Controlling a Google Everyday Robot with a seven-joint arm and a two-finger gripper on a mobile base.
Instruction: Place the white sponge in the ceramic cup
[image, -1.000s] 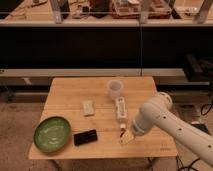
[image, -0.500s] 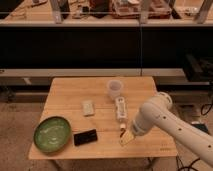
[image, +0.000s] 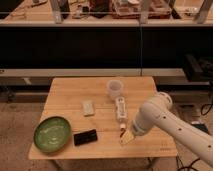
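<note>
**Sponge untouched on the table; claw released and empty, well off to its right**

The wooden table (image: 150, 85) carries everything you need. The shelving behind it plays no part.

The white arm (image: 160, 117) enters from the right of the view over the table's front right corner. It is bent down so that the gripper (image: 125, 136) hangs low above the boards near the front edge. The claw is released and grasps nothing. I judge this a ready stance ahead of the reach, since it sits well apart from the target.

The green bowl (image: 52, 134) occupies the front left corner, clear of any likely path. The white tube (image: 120, 108) lies lengthwise just behind the gripper, between it and the ceramic cup (image: 115, 89). The cup stands upright, mouth open, toward the back of the table. A flat black object (image: 85, 137) lies beside the bowl, in front of the sponge.

The white sponge (image: 88, 107) lies flat near the table's middle, left of the tube and apart from it. It has bare wood on every side, which leaves you room for a grasp from above.

Concerns:
- Your reach leftward passes the tube's near end.
- The carry from sponge to cup runs close to the tube's far end.
- The sponge looks about as wide as the cup's mouth, so expect a tight drop that needs careful centring.
</note>
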